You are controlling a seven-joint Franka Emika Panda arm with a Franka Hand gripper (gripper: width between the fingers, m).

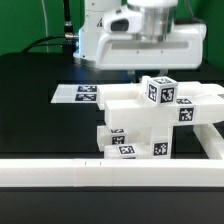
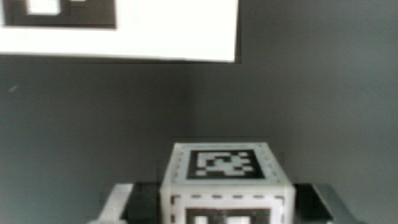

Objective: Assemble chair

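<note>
The border rail (image 1: 110, 172) lies nearest. Behind it sits the chair (image 1: 150, 125) stack. The pincer (image 1: 160, 72) is closed on a tagged block (image 2: 222, 175) directly between its fingers (image 2: 128, 200). Lift vertically, keeping the grip square; the marker board (image 2: 116, 30) lies beyond.

The chair parts (image 1: 150, 120) in front of me look like smooth glossy white plastic, with matt black-and-white printed tags. The marker board (image 1: 85, 93), at about nine o'clock of them, looks thin, flat, paper-like. The table (image 1: 30, 90) is matt black.
</note>
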